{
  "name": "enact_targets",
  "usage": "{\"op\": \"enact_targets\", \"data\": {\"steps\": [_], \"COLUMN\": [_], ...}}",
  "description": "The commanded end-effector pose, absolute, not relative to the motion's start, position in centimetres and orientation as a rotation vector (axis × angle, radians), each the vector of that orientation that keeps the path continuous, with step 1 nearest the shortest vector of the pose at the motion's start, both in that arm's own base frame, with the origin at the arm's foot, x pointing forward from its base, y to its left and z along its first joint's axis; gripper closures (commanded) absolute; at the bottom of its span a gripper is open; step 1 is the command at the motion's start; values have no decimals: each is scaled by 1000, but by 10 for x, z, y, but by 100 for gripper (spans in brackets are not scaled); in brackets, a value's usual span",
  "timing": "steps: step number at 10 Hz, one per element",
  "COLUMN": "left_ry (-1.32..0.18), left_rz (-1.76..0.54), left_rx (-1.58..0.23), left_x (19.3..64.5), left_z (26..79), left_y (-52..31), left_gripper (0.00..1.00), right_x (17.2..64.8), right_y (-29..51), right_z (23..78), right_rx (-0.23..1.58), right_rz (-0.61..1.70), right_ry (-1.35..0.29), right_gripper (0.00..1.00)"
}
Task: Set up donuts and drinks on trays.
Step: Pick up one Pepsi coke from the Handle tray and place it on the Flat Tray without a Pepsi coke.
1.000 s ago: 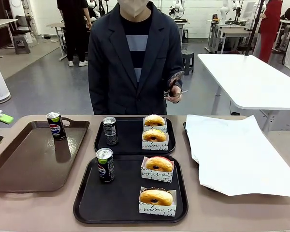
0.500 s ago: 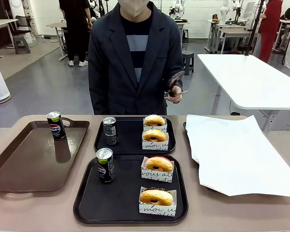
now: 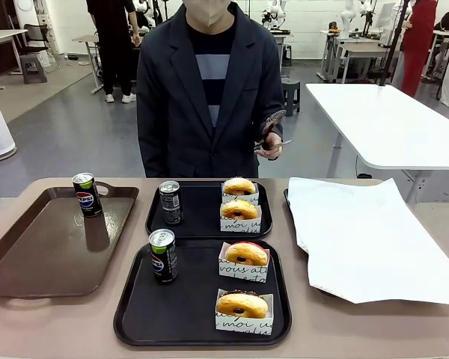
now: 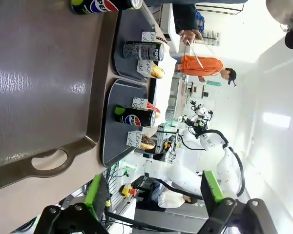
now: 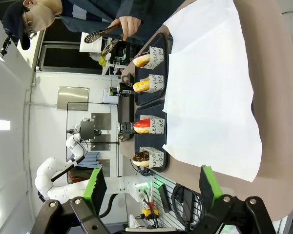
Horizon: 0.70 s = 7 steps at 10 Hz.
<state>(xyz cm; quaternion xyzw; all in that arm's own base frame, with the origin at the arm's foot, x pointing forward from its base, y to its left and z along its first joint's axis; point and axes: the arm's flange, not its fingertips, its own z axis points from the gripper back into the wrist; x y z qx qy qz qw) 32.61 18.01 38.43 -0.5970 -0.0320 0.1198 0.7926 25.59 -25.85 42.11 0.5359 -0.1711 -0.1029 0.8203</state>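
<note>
**Two black trays loaded, both hands spread and empty**

In the front view we see two matching black rounded-square plastic trays on the tan worktop (image 3: pixel 30 329), one behind the other. The near black tray (image 3: pixel 194 318) carries a slim dark Pepsi can with a green stripe (image 3: pixel 162 256) at its left and two glazed ring donuts in white paper sleeves, one nearer us (image 3: pixel 242 306) and one behind it with red showing (image 3: pixel 245 255). The far black tray (image 3: pixel 202 217) holds a second dark can (image 3: pixel 170 202) and two more sleeved donuts (image 3: pixel 239 203). A third Pepsi can (image 3: pixel 86 194) stands at the far edge of the brown handled tray (image 3: pixel 37 262) on the left. A white paper sheet (image 3: pixel 367 239) lies on the right. The person in a dark jacket stands behind, one hand (image 3: pixel 268 146) holding tongs.

In the left wrist view, our left hand (image 4: pixel 151 197) has its fingers spread wide with nothing between them, off to the side of the brown tray.

In the right wrist view, our right hand (image 5: pixel 154 187) is likewise spread and empty, clear of the paper sheet
</note>
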Motion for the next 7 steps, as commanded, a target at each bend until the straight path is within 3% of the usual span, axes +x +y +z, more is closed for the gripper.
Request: {"op": "enact_targets", "data": {"steps": [1, 7], "left_ry": [-86, -86], "left_rz": [250, 250], "left_rx": [-1302, -1302], "left_x": [322, 322], "left_z": [385, 385], "left_y": [180, 180], "left_gripper": [0, 0], "right_x": [257, 257], "right_y": [-259, -259], "right_z": [421, 421], "right_rx": [1153, 1153], "right_rz": [-205, -205], "right_ry": [-382, -382], "right_gripper": [0, 0]}}
